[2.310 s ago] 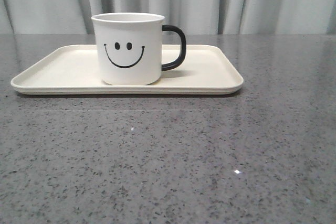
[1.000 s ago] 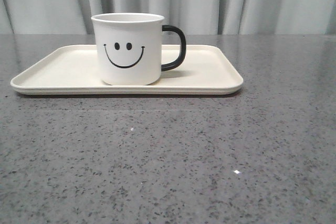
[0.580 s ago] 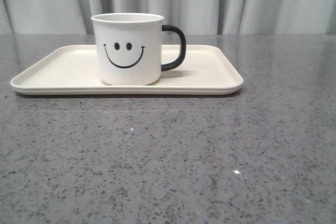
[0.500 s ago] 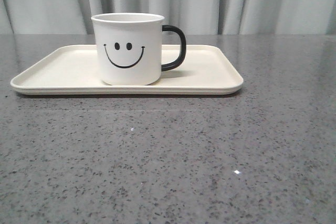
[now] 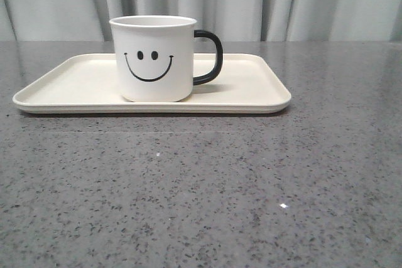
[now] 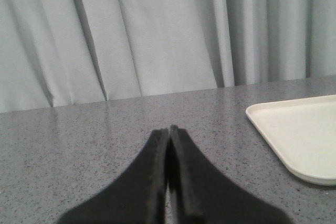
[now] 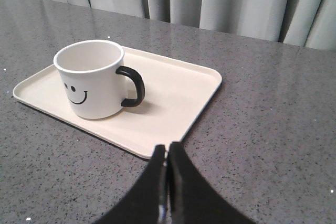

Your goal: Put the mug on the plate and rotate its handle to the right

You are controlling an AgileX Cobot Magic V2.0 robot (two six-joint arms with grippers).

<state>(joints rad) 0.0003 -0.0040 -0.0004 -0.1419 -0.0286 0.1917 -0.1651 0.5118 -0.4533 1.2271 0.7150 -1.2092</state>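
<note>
Mug [image 5: 154,59] seen upright on plate [image 5: 251,86], left of plate centre; handle [image 5: 210,58] turned right. Task judged complete. Left tool [image 6: 169,171] pressed together, empty, held off plate's end. Right tool [image 7: 167,182] pressed together, empty, held near plate's front edge. Risk: plate nudged if right tool is advanced low. Mug white, black smiley face toward front; handle glossy black loop.

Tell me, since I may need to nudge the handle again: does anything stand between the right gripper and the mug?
Nothing visible does. In the right wrist view the right gripper, shut, faces the mug on the plate; only bare plate and table lie between. The handle is unobstructed.
</note>
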